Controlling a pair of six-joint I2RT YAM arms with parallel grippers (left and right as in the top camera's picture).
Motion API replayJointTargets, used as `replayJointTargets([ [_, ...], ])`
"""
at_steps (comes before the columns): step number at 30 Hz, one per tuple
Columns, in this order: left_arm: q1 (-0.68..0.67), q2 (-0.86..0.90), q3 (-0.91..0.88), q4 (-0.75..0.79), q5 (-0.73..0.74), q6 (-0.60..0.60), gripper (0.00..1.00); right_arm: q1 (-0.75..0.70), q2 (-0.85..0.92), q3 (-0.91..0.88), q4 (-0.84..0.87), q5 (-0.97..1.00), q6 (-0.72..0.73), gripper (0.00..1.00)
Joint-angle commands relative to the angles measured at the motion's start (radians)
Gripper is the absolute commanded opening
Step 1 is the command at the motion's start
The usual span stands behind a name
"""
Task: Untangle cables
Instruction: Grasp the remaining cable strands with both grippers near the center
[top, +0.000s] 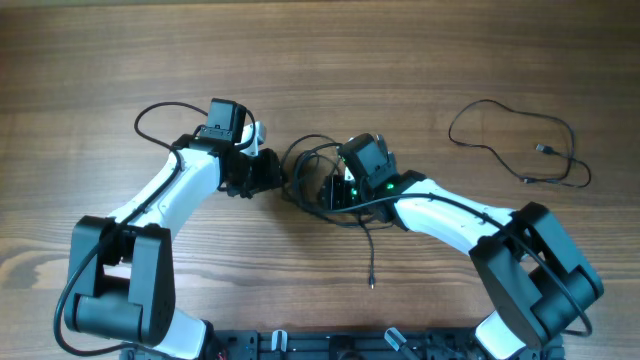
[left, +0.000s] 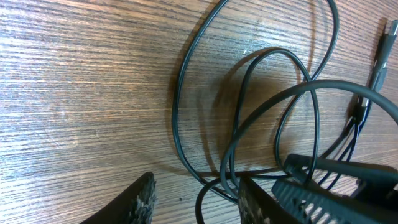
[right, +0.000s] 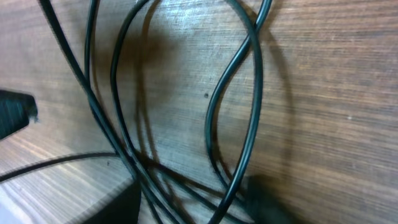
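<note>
Both pincers (left: 196, 182) (right: 193, 185) gape wide astride the cables (left: 175, 106)

The cables (left: 175, 115) are black, the table (left: 74, 93) brown with streaky wood grain, the arms (top: 165, 195) white and black.

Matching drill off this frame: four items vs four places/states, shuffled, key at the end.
Items
1. tangled cables
2. loose cable
3. plug tip
4. left gripper

Places/states
A. alone at the far right of the table
B. jaws apart, low over cable strands
C. mid-table, in a heap of loops
D. end of a strand trailing toward the near edge

Pairs: 1-C, 2-A, 3-D, 4-B
</note>
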Motion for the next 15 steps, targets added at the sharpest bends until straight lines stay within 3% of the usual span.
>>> replayJointTargets([
  [1,0.001,0.005,0.002,-0.001,-0.013,-0.002,0.44,0.004,0.011,-0.007,0.043,0.007,0.009,0.16],
  [3,0.001,0.005,0.002,-0.003,-0.012,-0.003,0.43,0.004,0.011,-0.007,0.039,0.007,0.008,0.07],
  [6,0.001,0.005,0.002,-0.023,-0.012,-0.002,0.45,0.004,0.011,-0.007,0.032,0.007,0.006,0.05],
  [11,0.001,0.005,0.002,-0.068,0.011,-0.002,0.62,0.004,0.011,-0.007,0.027,0.034,0.005,0.05],
  [15,0.001,0.005,0.002,-0.085,0.033,-0.001,0.62,0.004,0.011,-0.007,0.019,0.039,0.005,0.06],
])
